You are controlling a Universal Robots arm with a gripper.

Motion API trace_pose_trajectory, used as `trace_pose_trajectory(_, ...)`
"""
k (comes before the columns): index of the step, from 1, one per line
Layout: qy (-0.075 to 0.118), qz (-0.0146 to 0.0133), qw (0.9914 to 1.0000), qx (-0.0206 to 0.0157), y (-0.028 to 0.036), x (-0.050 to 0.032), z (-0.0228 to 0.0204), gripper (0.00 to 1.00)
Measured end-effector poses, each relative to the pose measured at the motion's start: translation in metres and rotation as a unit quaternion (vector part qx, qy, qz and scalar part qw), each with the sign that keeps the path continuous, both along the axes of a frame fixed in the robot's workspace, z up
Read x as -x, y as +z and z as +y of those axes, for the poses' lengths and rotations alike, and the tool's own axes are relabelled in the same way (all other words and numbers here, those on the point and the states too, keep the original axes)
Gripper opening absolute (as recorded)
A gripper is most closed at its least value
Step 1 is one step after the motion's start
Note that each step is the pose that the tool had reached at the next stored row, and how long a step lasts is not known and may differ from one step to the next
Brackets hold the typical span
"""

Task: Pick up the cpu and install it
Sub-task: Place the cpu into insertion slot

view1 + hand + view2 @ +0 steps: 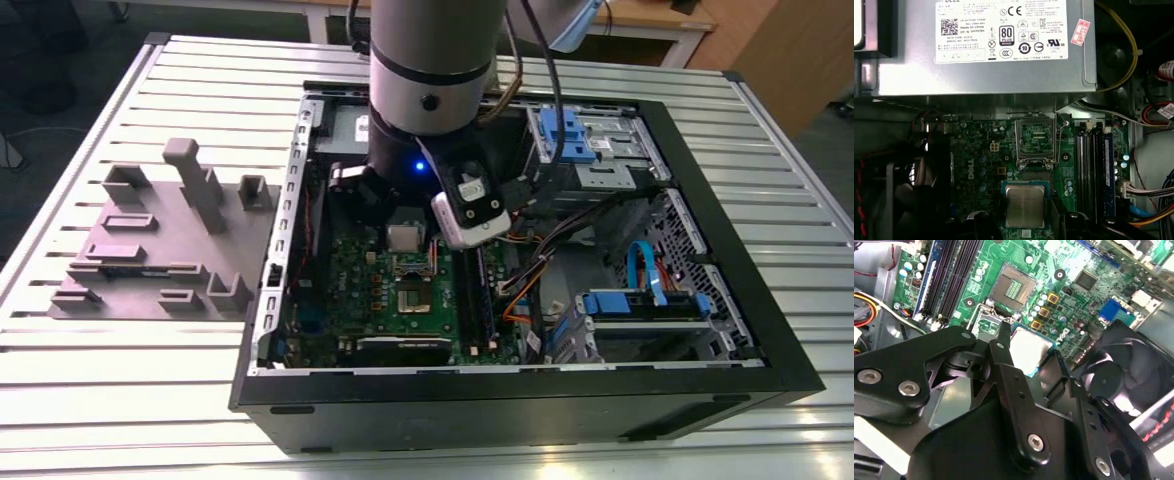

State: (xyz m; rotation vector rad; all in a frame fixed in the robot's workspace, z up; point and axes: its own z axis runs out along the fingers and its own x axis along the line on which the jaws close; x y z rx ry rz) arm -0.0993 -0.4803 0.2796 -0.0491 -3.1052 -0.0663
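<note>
Slatted silver metal bench [80, 380] carries the open black steel PC case [534, 400]. Silver-grey robot arm [430, 70] reaches down into the case. Grey metal power supply box [1004, 75] sits near one side of the socket. Green rectangular motherboard [984, 150] surrounds the square silver-framed socket [1036, 140], which is open with its contacts bare. Black jaws are clenched on two opposite edges of the small flat square cpu [1025, 206] [1029, 347], which has a silvery-grey top and a thin green rim. The cpu is level, held in the air above the board near the socket, and not seated.

Open black computer case [534, 405] on slatted metal table [120, 400], green motherboard [350, 270] inside, grey fixture block [147, 250] alongside.
</note>
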Motion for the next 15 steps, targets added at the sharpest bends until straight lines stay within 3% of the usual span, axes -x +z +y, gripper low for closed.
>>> trace_pose_trajectory(15,0.000,-0.0001,1.00000,-0.0001,-0.0266,-0.0003,0.0000,0.47)
